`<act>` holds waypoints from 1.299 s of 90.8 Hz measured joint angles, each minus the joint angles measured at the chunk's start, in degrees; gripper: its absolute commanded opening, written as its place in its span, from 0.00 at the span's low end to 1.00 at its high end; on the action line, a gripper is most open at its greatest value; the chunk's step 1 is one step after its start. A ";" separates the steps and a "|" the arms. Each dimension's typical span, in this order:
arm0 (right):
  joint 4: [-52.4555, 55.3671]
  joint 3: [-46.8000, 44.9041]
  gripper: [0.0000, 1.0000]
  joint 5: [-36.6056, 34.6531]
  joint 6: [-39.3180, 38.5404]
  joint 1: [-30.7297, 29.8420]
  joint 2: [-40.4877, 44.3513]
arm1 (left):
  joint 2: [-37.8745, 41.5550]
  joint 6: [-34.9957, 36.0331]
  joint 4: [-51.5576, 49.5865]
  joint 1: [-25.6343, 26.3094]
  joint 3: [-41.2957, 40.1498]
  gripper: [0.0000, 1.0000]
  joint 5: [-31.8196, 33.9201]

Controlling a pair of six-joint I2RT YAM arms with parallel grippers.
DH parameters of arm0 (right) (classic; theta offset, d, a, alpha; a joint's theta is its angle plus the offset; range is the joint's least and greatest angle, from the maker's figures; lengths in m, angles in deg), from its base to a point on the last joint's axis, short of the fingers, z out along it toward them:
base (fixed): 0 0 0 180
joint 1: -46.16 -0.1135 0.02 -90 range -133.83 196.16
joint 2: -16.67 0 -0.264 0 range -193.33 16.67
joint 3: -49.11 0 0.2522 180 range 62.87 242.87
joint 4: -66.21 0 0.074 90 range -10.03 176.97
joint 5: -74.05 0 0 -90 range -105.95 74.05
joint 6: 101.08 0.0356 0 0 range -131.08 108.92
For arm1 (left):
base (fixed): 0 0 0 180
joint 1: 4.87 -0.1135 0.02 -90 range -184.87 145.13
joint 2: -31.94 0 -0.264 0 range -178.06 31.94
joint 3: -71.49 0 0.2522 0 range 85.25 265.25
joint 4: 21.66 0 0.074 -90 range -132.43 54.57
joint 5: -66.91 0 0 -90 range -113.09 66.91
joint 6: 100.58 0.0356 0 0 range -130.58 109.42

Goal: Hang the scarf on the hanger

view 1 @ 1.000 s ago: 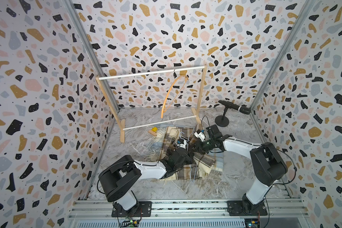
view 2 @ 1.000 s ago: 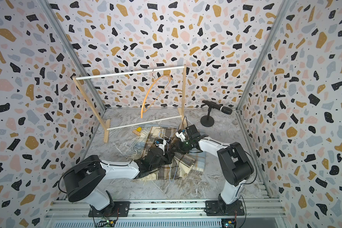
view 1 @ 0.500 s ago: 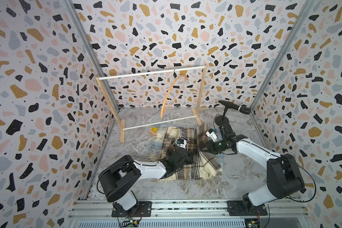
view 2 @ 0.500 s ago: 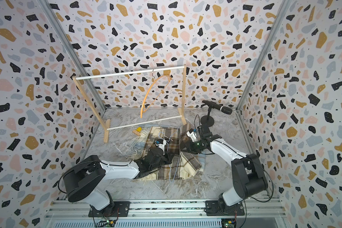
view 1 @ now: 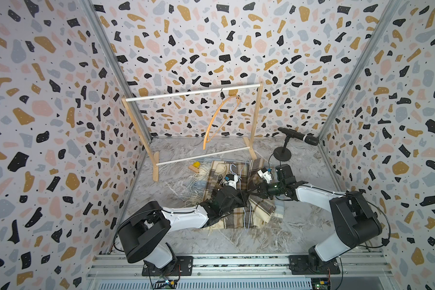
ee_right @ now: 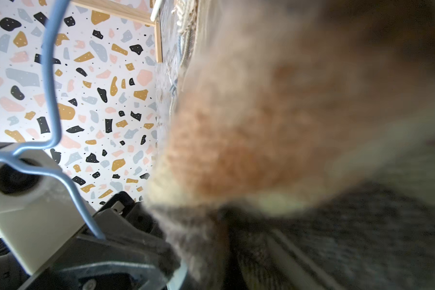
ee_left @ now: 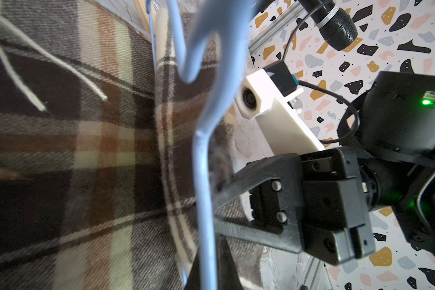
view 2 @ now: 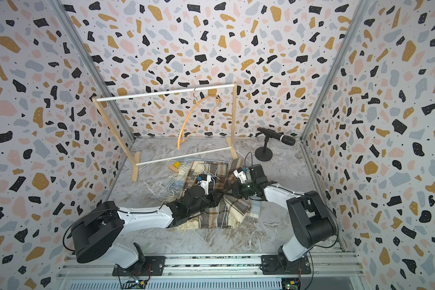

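**Scarf on floor, both grippers engaged**

Fringed plaid woven scarf (view 1: 259, 211) lies rumpled on the marbled grey floor (view 1: 299, 223), in front of the wooden rack (view 1: 258, 113). Thin blue wire hanger (ee_left: 203, 180) lies across it; the left gripper (view 1: 244, 199) is clamped on its wire. The right gripper (view 1: 254, 193) is closed, pinching a fold of the soft cloth just beside.
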 measured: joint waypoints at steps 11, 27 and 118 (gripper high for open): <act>-2.03 0.70 0.00 1.29 1.25 -2.29 -3.17 | -0.85 -0.79 1.20 0.00 0.00 0.00 -0.66; 3.56 3.06 0.11 1.27 -2.38 -3.61 -4.24 | -2.62 -1.66 2.73 0.00 -0.02 0.00 -0.87; 19.58 5.70 0.08 -6.80 -15.78 -3.17 -4.09 | -2.49 -0.42 2.27 -6.27 -3.45 0.36 -0.79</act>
